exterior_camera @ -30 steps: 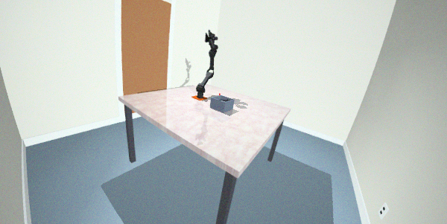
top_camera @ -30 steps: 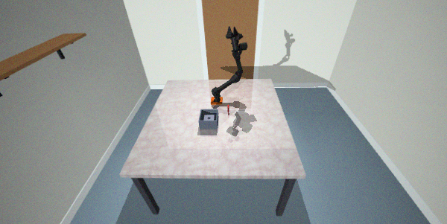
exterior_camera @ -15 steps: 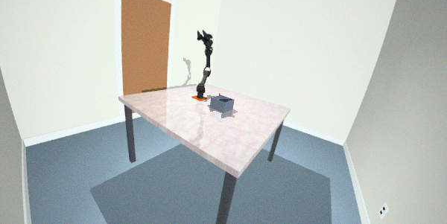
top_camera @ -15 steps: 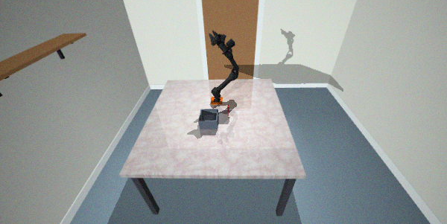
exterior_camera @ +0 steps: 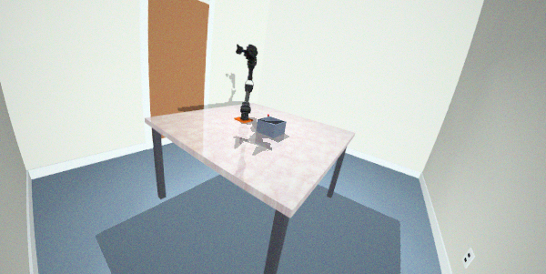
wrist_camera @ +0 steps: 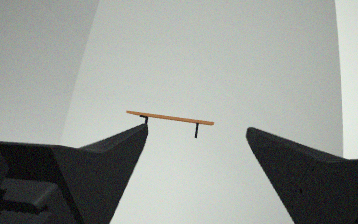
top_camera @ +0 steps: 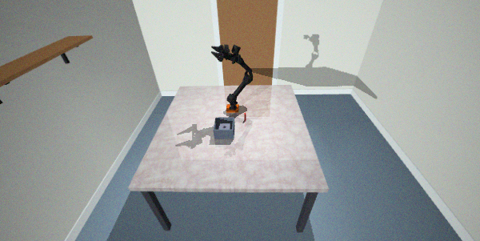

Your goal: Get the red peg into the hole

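Note:
The red peg (top_camera: 245, 117) stands upright on the table, just right of the box in the top view. In the exterior view only the top of the peg (exterior_camera: 268, 115) shows behind the box. The open grey-blue box (top_camera: 224, 134) (exterior_camera: 271, 128) stands in front of the arm's base. The light plate (top_camera: 221, 127) with a dark hole shows at its bottom. My gripper (top_camera: 213, 51) (wrist_camera: 196, 130) is open and empty, high above the table and far from the peg and the box. It points sideways, to the left in the top view.
The arm's orange base (top_camera: 232, 108) (exterior_camera: 243, 120) sits on the pink marbled table (top_camera: 240, 174) (exterior_camera: 291, 176) behind the box. A wooden shelf (top_camera: 48, 54) (wrist_camera: 171, 118) hangs on the left wall, seen between the fingertips in the wrist view. A brown door (top_camera: 247, 18) is behind the arm.

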